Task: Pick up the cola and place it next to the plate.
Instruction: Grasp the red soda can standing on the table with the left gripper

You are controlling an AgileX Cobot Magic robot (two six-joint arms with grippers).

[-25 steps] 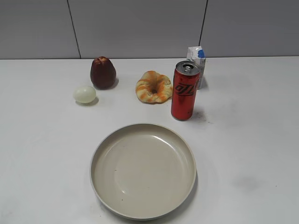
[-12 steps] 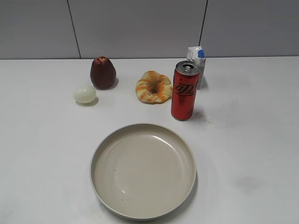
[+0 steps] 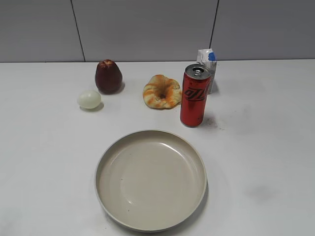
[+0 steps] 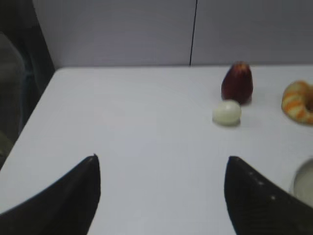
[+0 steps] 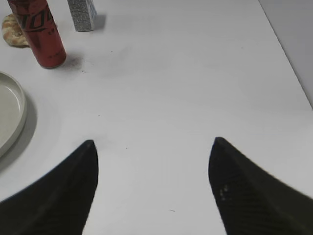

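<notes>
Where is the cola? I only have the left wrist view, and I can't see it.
Observer: The cola stands upright behind the plate, toward the plate's right side, with a gap between them.
Operator: Is anything crowding it?
Observer: A small white-and-blue carton stands just behind it, and the orange-and-white ring-shaped pastry lies close on its left.
Operator: Is the right gripper near it?
Observer: No. The right gripper has its jaws open over bare table, with the can far off at the upper left of its view.
</notes>
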